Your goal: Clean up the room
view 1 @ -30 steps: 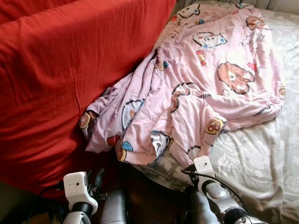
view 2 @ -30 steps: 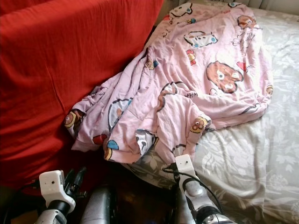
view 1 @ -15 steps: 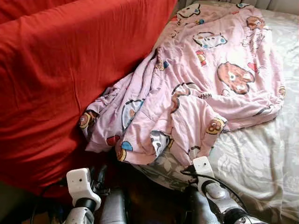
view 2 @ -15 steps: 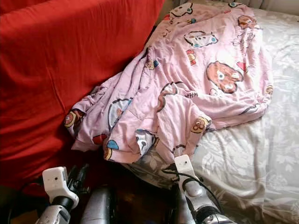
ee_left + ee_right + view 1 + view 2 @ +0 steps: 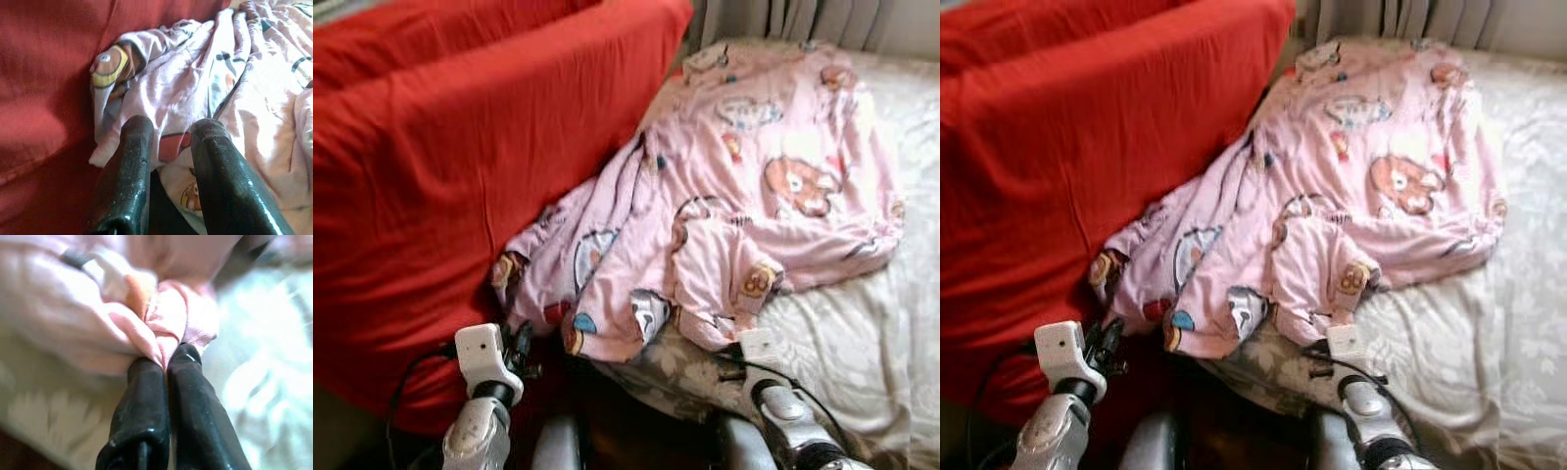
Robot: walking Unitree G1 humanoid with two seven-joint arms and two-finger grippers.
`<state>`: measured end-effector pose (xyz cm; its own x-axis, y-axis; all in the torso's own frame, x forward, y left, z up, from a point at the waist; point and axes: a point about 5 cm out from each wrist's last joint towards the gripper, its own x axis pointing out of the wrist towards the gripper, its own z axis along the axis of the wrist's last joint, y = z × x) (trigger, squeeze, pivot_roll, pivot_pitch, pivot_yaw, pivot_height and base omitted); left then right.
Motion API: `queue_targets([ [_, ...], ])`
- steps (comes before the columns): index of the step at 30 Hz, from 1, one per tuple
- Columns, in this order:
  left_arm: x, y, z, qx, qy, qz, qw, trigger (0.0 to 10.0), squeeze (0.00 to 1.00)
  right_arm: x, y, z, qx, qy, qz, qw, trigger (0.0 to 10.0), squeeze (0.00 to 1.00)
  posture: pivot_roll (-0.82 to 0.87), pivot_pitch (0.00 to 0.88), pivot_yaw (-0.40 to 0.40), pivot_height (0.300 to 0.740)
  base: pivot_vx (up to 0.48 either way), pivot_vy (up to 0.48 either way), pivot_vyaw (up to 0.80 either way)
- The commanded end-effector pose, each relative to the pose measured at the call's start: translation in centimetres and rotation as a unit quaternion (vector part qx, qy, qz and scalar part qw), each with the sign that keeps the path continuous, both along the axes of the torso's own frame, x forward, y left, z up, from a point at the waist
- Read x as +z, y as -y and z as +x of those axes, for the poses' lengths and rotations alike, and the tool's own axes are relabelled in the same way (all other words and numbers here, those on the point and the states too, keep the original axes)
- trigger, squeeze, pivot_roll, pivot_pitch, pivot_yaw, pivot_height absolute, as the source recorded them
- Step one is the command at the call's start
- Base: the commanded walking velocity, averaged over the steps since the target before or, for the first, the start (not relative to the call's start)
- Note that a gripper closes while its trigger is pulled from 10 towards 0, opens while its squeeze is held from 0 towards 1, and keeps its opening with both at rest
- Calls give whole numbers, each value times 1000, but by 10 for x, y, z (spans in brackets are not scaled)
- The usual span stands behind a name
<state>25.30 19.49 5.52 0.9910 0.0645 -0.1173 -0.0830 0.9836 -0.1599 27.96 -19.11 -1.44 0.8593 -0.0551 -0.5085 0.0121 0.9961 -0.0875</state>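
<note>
- Pink blanket (image 5: 744, 196) with cartoon bear prints lies crumpled on the bed (image 5: 862, 343). It runs from the upper right of the left eye frame down to the lower centre, where its bunched edge hangs over the bed's near side.
- Bed sheet is pale grey with a leaf pattern; a bare area shows at right and lower right of the frame.
- Red cover (image 5: 460, 166) takes up the left half and upper left of the frame. The blanket's left edge lies against it.
- Curtain (image 5: 783, 20) hangs along the top edge, upper right.
- Left pincer (image 5: 168, 147): in the left wrist view the two black fingers stand apart with a clear gap, tips at the blanket's lower hem where it meets the red cover. No cloth sits between them. Whether the tips touch the fabric is hard to judge, possibly just short of it.
- Left arm shows at the lower left of the left eye frame, white wrist block up.
- Right pincer (image 5: 166, 360): fingers pressed together, a fold of pink blanket pinched between the tips. This view is blurred.
- Right arm sits at the lower centre-right of the left eye frame, its tip under the blanket's hanging fold at the bed edge.
</note>
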Motion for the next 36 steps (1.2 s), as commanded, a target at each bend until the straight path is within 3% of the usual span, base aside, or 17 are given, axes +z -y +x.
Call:
queue_targets([
  [1, -6, -5, 2, 4, -7, 1, 1000, 10000, 0, 6, 5, 1, -20, 43, 36, 998, 6706, 0, 71, 0, 61, 605, 0, 0, 0],
  [2, -6, -5, 3, 3, -7, 1, 1000, 10000, 0, 7, 6, 1, -23, 49, 39, 998, 10000, 0, 67, 0, 62, 605, 0, 0, 0],
  [8, -10, -3, 12, -6, -9, 2, 1000, 10000, 0, 8, 16, -6, -55, 81, 53, 994, 10000, 0, 38, 0, 87, 615, 0, 0, 0],
  [17, -15, -8, 18, -7, -15, 7, 1000, 10000, 0, 12, 9, 0, -53, 88, 65, 993, 10000, 0, 45, 0, 91, 665, 0, 0, 0],
  [25, -36, -25, 5, 20, -54, 12, 998, 10000, 0, 15, 1, 6, -43, 95, 70, 992, 10000, 0, 53, 0, 83, 715, 0, 0, 0],
  [28, -52, -36, -6, 32, -91, 27, 995, 10000, 0, 15, 1, 5, -38, 93, 65, 993, 10000, 0, 55, 0, 82, 740, 0, 0, 0],
  [36, -78, -56, -35, 65, -161, 28, 984, 10000, 0, 15, -1, 5, -34, 94, 62, 993, 10000, 0, 60, 0, 78, 740, 0, 0, 0],
])
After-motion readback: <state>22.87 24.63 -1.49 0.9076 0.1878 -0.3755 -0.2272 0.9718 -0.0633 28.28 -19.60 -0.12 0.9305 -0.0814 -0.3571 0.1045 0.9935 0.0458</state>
